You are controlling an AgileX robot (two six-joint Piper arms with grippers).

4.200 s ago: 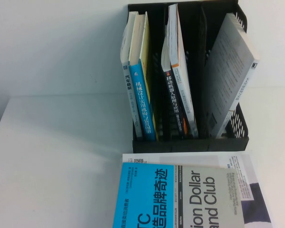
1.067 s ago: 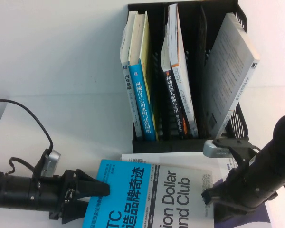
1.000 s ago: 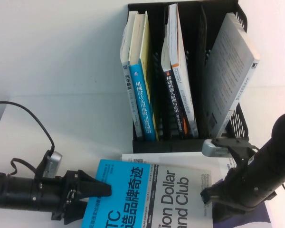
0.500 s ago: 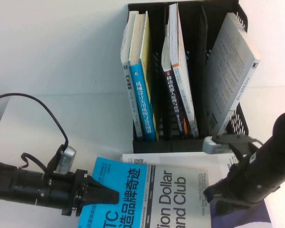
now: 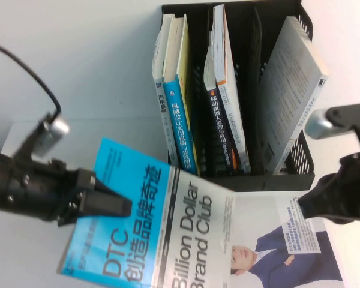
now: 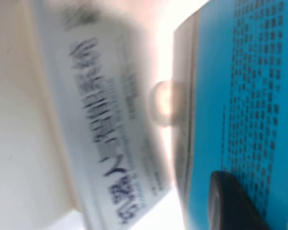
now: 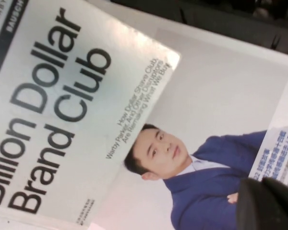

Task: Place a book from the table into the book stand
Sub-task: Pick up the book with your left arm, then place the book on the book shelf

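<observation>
The book (image 5: 162, 234), a thick paperback with a blue and grey cover, is lifted off the table (image 5: 108, 141) and tilted, with its blue end raised. My left gripper (image 5: 117, 207) is shut on that blue end; one of its fingers (image 6: 230, 201) lies on the blue cover (image 6: 249, 96). The grey "Billion Dollar Brand Club" half shows in the right wrist view (image 7: 62, 96). My right gripper (image 5: 306, 207) is shut and empty, just in front of the black book stand (image 5: 258, 180), clear of the book. Its fingertips (image 7: 269, 206) hover over the white book.
A large white book picturing a suited man (image 5: 270, 252) lies under the lifted book and shows in the right wrist view (image 7: 182, 158). The stand holds upright books (image 5: 177, 120) in its left and middle slots (image 5: 225, 114), and a grey book (image 5: 291, 90) leans in the right slot.
My left gripper has risen with the book's blue end, so the book now tilts above the table. My right gripper has drawn back to the right, uncovering the white book.
</observation>
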